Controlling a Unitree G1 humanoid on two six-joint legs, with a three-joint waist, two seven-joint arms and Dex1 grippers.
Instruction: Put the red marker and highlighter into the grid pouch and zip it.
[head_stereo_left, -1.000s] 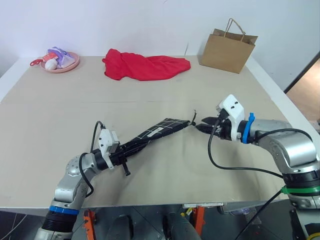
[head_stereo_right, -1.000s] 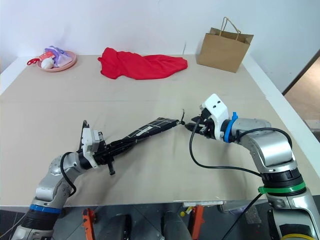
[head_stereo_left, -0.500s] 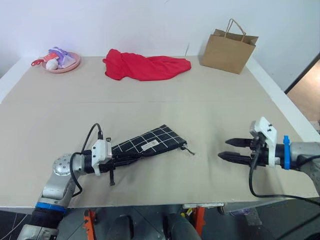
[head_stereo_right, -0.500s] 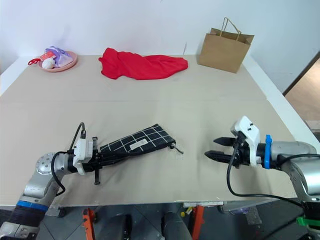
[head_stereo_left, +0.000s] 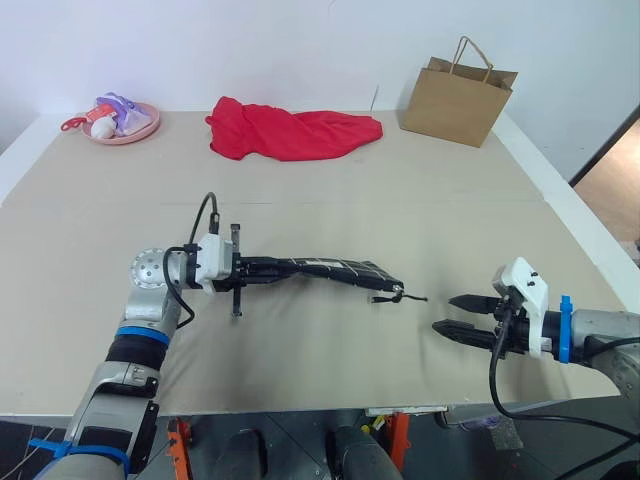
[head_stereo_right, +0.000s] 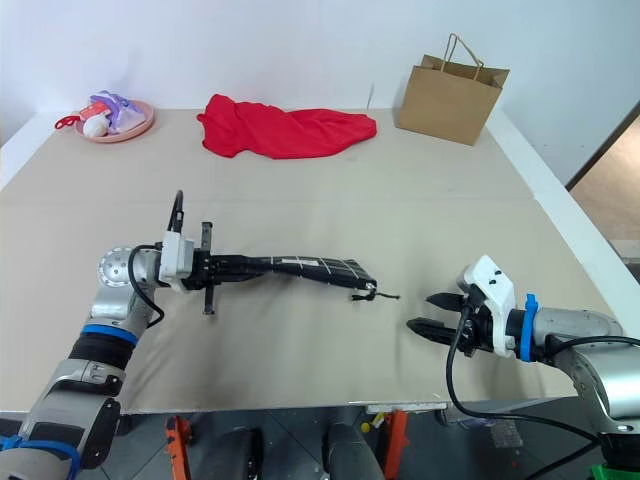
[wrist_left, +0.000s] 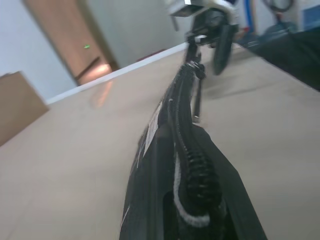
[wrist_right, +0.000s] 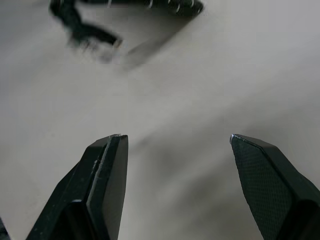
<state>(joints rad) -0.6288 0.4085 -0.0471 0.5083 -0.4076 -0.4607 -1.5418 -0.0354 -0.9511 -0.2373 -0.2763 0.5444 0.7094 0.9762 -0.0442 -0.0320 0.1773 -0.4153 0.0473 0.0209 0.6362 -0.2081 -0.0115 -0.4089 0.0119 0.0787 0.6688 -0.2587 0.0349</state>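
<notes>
The left end effector (head_stereo_left: 245, 271) is clamped tight on one end of the pouch (head_stereo_left: 330, 270). A second ago the pouch slanted up toward the right end effector; half a second ago it lay flat on the table (head_stereo_left: 330, 190), grid face and white label up. Now the left end effector has lifted it and turned it edge-on, so it juts out level toward the robot's right, clear of the table along its length. The left wrist view looks down the zipper (wrist_left: 187, 150), and its teeth appear closed as far as can be seen.

The pull (head_stereo_left: 400, 296) dangles loose off the far end of the pouch. A second ago the right end effector (head_stereo_left: 463, 314) was at that pull with its tips nearly together; it has since let go, backed off toward the robot's right and spread wide, holding nothing. It now hovers low over bare table, well apart from the pull, which its wrist view catches only as a blur.

My judgement is that the zipping stroke is finished and the release made. The marker and highlighter are presumably inside the pouch. What seems left is setting the pouch down.
</notes>
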